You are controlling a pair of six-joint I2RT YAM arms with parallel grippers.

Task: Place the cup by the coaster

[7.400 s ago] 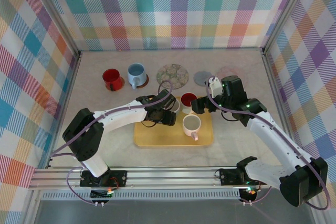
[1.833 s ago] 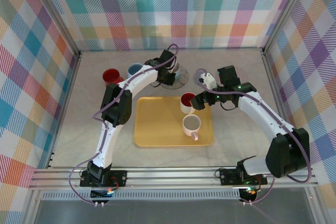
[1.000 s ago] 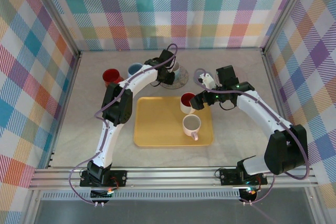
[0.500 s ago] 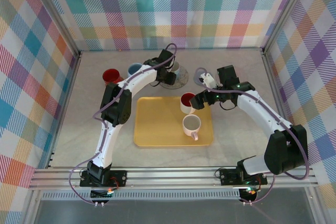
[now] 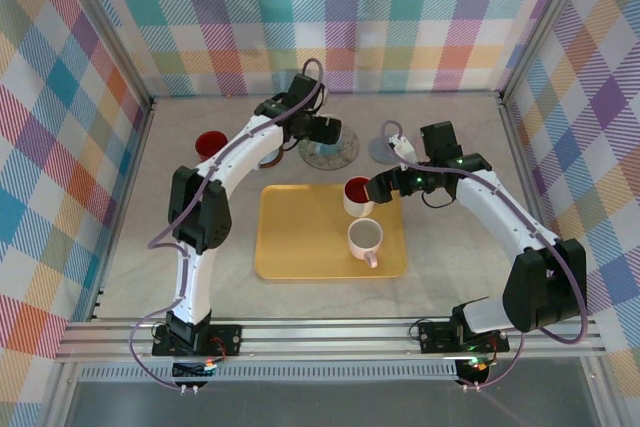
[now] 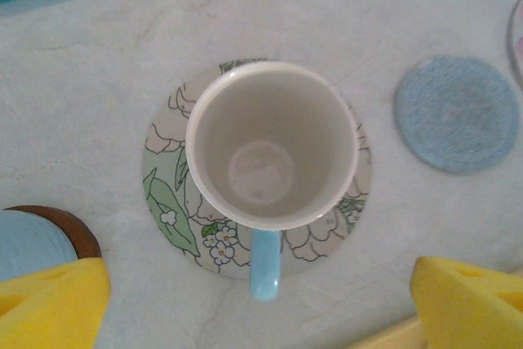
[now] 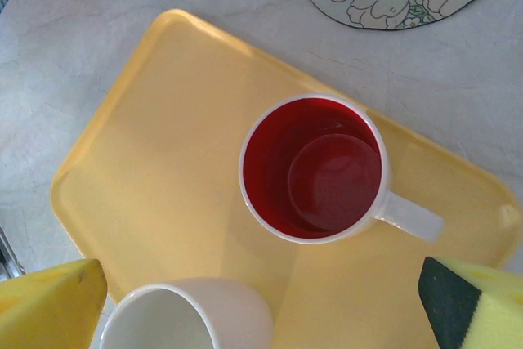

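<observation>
Change: the left arm has lifted clear of the blue-handled cup (image 6: 271, 145) since half a second ago.
Left gripper (image 6: 260, 308): fingers spread wide, empty. The cup stands directly beneath it, upright on the floral coaster (image 6: 167, 194), with the woven blue coaster (image 6: 456, 114) off to its right.
Right gripper (image 7: 261, 304): spread wide, empty, hovering above the red-lined cup (image 7: 315, 169) on the yellow tray (image 7: 147, 136).
Step, judged: release finished. The next move calls for lining the right gripper up with the red-lined cup.
Writing: none legible.
</observation>
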